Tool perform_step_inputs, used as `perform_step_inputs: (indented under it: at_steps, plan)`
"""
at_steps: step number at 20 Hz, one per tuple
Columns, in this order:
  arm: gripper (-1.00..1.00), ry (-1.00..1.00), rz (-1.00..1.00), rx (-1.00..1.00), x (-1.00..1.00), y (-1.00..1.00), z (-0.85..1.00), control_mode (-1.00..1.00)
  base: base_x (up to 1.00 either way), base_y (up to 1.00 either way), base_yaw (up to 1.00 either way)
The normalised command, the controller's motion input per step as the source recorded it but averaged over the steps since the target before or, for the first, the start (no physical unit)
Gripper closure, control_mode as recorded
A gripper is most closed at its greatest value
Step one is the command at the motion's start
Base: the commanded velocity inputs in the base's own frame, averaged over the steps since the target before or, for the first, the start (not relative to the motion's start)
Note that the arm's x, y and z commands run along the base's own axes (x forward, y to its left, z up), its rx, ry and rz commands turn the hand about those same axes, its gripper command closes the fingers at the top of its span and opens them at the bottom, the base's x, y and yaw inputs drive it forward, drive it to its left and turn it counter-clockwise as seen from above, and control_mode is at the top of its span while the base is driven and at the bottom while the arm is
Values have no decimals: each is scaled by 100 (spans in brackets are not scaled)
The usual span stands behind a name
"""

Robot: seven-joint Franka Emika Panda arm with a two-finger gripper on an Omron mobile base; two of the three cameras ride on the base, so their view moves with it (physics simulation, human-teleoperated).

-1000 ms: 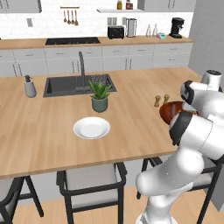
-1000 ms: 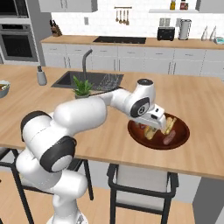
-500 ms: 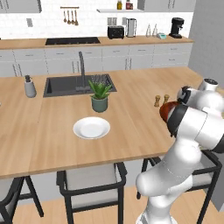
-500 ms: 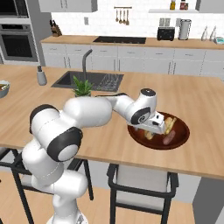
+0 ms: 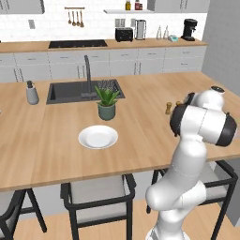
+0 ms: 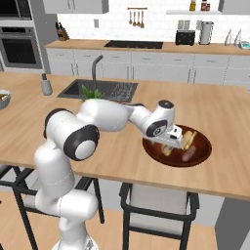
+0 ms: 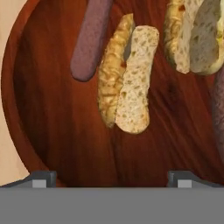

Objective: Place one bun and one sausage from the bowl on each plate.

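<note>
Dropped lower over the bowl (image 7: 26, 131) since a second ago, my gripper (image 7: 111, 177) spread wide and empty. Split bun (image 7: 124, 78) sits dead ahead, long axis pointing away from me, sausage (image 7: 89, 39) beyond, plate (image 5: 98, 137) well apart.

A: Where could the gripper (image 7: 112, 177) go down inside the bowl (image 7: 26, 144)?

B: Its fingertips stand wide apart over bare wood at the near side, nothing between them. Just ahead lies a split bun (image 7: 124, 78), with a sausage (image 7: 89, 37) beside it and a second bun (image 7: 197, 35) off to the other side (another sausage shows at the picture's edge).

A: And the way toward the plate (image 5: 98, 137)?

B: Open counter (image 5: 140, 136) in between. A potted plant (image 5: 107, 102) stands just behind the plate, and two small shakers (image 5: 168, 108) stand near the arm. The sink faucet (image 5: 87, 75) is farther back.
</note>
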Motion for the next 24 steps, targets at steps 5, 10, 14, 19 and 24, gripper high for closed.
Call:
perform_step_inputs:
  at_steps: [5, 10, 14, 19, 24]
  plan:
    - [-100, 3, 0, 1, 18, -10, -44, -100, 0, 0, 0]
    - [-100, 0, -2, 0, 24, -23, -26, -100, 0, 0, 0]
    - [-100, 0, 0, 4, 40, -4, -22, -100, 0, 0, 0]
    - [-100, 0, 0, 7, 43, 0, -25, -100, 0, 0, 0]
    - [100, 0, 0, 0, 17, 0, -24, -100, 0, 0, 0]
